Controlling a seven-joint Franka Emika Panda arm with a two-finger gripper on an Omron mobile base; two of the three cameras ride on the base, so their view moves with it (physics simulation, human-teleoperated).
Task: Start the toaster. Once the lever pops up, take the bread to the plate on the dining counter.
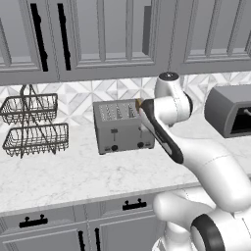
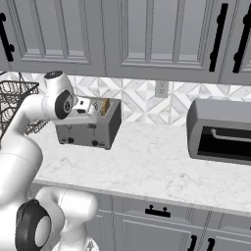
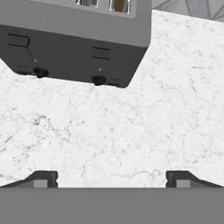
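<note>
Brushed-grey metal toaster [image 3: 74,43] stands on the white marble counter [image 3: 131,131], just ahead of the gripper [image 3: 111,178] and a little to its left in the hand view. Bread [image 2: 105,107] sticks up from a slot at the toaster's right end. The gripper hovers over the bare counter with its jaws wide apart, holding nothing. A dark-grey oven [image 2: 220,130] sits well apart to the right.

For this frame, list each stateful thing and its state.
toaster: upright on the counter, levers look up.
bread: standing in a toaster slot, top poking out.
claw: open, empty, above the counter facing the toaster front.
oven: door shut.
wire basket rack: empty.
</note>
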